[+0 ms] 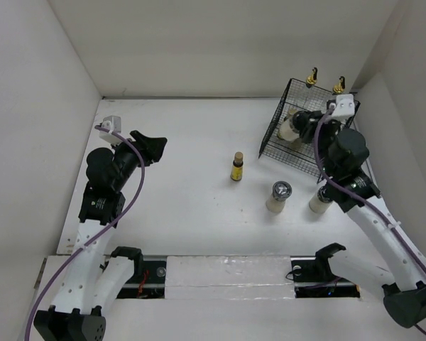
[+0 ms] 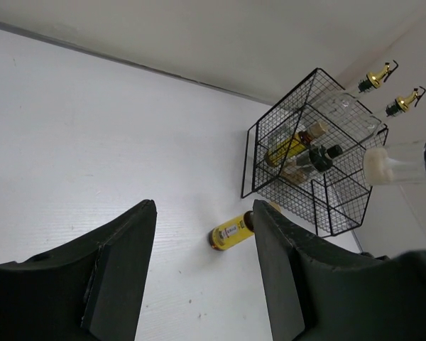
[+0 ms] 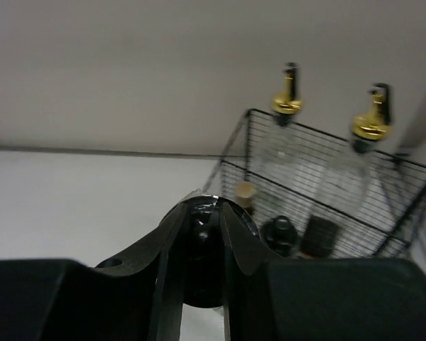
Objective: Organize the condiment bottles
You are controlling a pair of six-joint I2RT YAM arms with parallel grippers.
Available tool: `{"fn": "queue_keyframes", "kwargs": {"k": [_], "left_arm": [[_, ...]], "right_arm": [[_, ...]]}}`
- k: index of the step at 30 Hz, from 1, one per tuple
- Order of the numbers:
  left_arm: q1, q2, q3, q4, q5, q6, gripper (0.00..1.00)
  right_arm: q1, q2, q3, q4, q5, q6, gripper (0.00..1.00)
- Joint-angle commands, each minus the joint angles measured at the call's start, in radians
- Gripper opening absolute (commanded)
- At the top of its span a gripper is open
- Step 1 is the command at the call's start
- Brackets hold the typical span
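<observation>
**Top external view.** The right gripper (image 1: 298, 122) is pinched on a pale jar (image 1: 287, 131) by its dark-lidded end. It holds the jar at the left part of the black wire basket (image 1: 272, 122). Whether the jar is over the rim or already inside cannot be told. Two more dark-lidded jars (image 1: 277, 197) (image 1: 319, 202) and an amber bottle (image 1: 237, 168) stand on the table, near and left of the basket. The left gripper (image 1: 153, 148) is well apart to the left.

**Left wrist view.** The left gripper's fingers (image 2: 128, 263) are spread, with nothing between them. The amber bottle (image 2: 231, 231) lies ahead of them, short of the basket (image 2: 270, 163).

**Right wrist view.** The fingers (image 3: 167, 245) are pressed on the jar's lid (image 3: 199, 270). The basket lies directly ahead, to the far right, with two tall glass bottles (image 3: 287, 106) (image 3: 369, 124) standing at its far side.

**Judgement.** The right arm is the nearer one, and the jar's long axis is tipped well over, not upright.
</observation>
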Motion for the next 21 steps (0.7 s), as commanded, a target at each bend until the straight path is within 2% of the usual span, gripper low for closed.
{"fn": "queue_keyframes", "kwargs": {"k": [1, 4, 11, 21], "left_arm": [[0.005, -0.012, 0.007, 0.048, 0.014, -0.005, 0.53], [0.005, -0.021, -0.002, 0.058, 0.011, -0.005, 0.53], [0.005, -0.009, 0.007, 0.047, -0.002, -0.005, 0.53], [0.005, 0.01, 0.006, 0.059, 0.026, -0.005, 0.54]], "right_arm": [[-0.138, 0.025, 0.051, -0.004, 0.077, -0.021, 0.01], [-0.267, 0.068, 0.085, -0.013, 0.036, -0.021, 0.01], [-0.46, 0.176, 0.137, 0.038, -0.037, -0.012, 0.0], [-0.533, 0.324, 0.146, 0.167, -0.099, -0.001, 0.0]]}}
